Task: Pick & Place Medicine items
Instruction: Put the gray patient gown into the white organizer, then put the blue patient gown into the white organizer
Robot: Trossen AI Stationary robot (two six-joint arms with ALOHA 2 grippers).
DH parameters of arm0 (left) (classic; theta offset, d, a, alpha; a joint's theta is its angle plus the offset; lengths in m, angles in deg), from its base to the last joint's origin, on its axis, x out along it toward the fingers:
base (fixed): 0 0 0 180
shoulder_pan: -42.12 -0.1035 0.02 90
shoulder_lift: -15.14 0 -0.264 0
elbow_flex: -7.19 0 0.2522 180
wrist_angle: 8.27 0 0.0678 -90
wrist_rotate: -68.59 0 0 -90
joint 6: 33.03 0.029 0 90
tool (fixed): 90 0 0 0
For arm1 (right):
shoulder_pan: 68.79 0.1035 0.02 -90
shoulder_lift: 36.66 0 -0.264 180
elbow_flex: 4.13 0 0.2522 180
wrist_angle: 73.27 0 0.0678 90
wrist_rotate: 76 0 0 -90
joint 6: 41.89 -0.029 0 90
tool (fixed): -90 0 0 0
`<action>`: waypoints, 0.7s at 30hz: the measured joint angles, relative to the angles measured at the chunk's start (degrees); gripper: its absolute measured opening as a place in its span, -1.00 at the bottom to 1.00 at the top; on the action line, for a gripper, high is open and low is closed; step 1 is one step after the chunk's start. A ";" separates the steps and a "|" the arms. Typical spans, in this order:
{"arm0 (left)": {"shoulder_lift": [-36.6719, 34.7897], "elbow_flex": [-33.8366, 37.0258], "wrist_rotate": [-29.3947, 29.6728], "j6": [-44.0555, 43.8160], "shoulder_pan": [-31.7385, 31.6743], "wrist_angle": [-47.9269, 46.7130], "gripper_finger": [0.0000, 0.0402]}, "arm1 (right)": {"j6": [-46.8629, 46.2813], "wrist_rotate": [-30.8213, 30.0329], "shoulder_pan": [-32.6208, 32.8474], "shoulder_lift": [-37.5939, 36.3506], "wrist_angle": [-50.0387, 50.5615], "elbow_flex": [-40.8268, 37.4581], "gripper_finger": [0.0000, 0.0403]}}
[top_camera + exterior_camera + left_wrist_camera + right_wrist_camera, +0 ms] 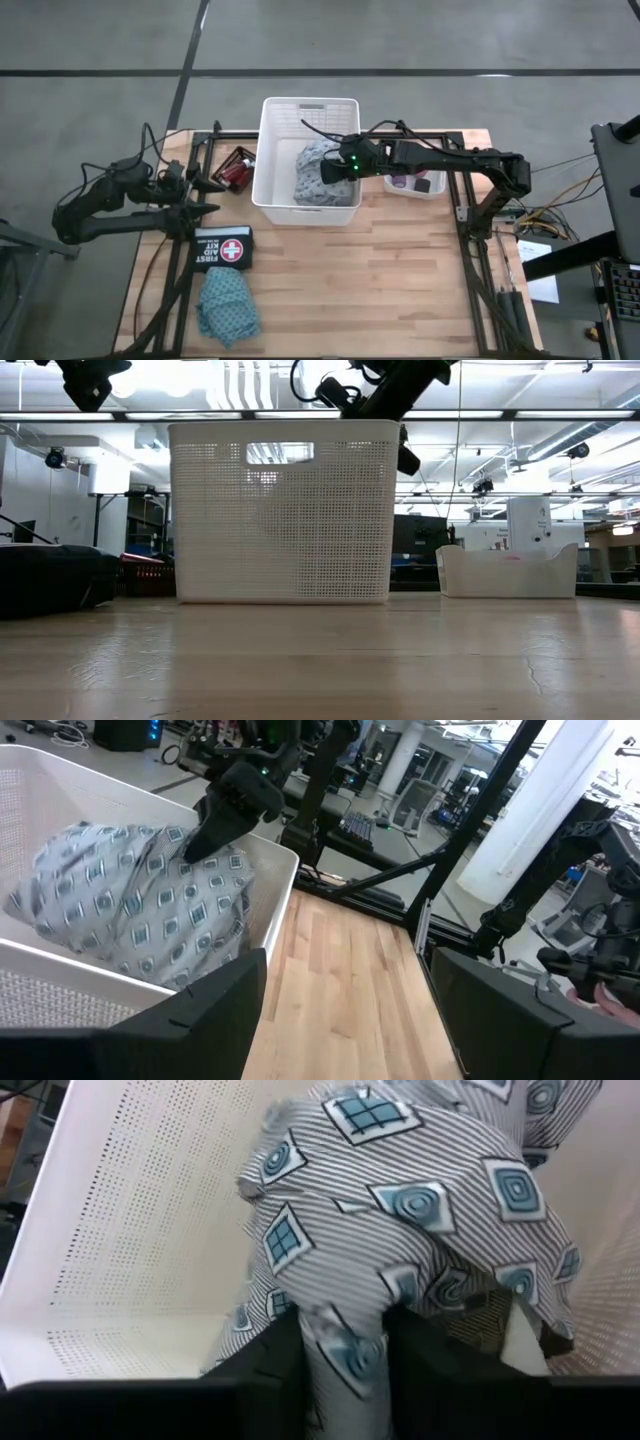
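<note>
The right gripper [331, 170], inside the white basket [275, 125], pinches a fold of the grey cloth [318, 178] directly beneath it. The left gripper [207, 183] (fingers spread, empty) waits nearer the teal cloth [228, 306] on the bench [380, 280].

The light wooden tabletop [400, 270] carries a tall white perforated basket [280, 120] at its far middle, with a small white tray [415, 188] just to its right. A red-bottle pack [237, 168] lies left of the basket, a black first aid kit [223, 247] nearer, and a teal patterned cloth [227, 308] by the near left edge.

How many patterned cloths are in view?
2. The grey cloth sits in the white basket, with the right claw on it; the teal cloth lies on the table's near left.
</note>
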 joint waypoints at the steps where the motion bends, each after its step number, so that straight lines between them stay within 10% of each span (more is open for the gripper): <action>1: 0.00 0.00 0.00 0.00 -0.01 0.00 0.44 | 0.00 0.02 0.00 -0.02 0.00 0.00 -0.49; 21: 0.01 -0.01 0.00 0.00 0.00 0.00 0.44 | 2.03 0.08 0.02 -0.02 0.11 1.41 -0.23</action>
